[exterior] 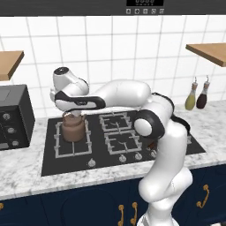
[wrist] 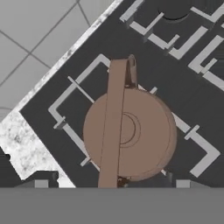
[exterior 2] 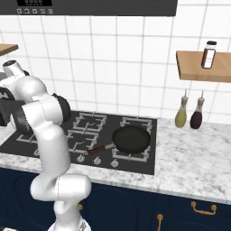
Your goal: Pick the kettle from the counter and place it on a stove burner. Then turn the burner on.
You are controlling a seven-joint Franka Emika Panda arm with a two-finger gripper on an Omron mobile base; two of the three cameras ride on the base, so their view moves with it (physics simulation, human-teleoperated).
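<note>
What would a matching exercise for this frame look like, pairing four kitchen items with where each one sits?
Items:
1. kettle
2. black frying pan
3. two tall sauce bottles
4. small jar with a white label

Places:
A. on the wooden wall shelf
B. on the marble counter against the tiled wall
C. on the large square-grate burner at the left of the stove, under the gripper
D. on a burner at the right side of the stove

Pairs: 1-C, 2-D, 3-B, 4-A
</note>
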